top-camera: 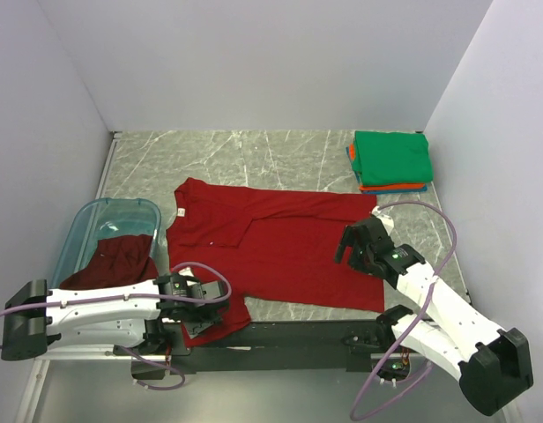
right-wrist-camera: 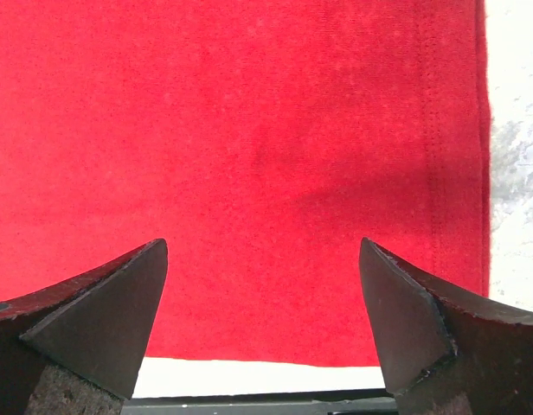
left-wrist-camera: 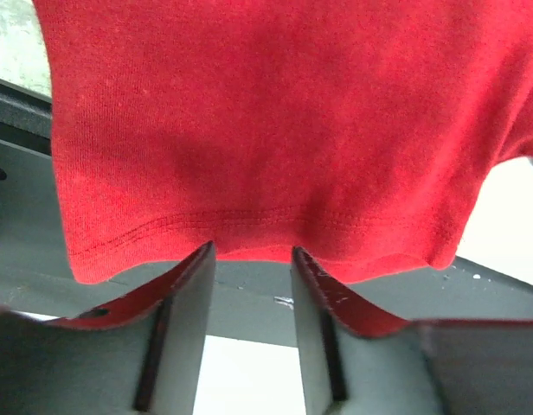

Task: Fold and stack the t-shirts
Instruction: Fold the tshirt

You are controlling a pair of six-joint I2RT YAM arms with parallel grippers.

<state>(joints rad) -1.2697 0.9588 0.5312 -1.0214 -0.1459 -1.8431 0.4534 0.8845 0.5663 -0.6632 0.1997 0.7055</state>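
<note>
We see the red shirt (top-camera: 280, 242) spread flat. Its hem lies at the tips of the half-spread left pincer (left-wrist-camera: 253, 251). The right pincer (right-wrist-camera: 263, 244) hangs wide apart above it.

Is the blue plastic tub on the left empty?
No, a dark maroon t-shirt lies bunched up inside the translucent blue tub.

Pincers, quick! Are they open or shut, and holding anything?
Left pincer: half open at the hem of the red t-shirt, not clearly gripping it.
Right pincer: wide open over the same shirt, holding nothing.
</note>
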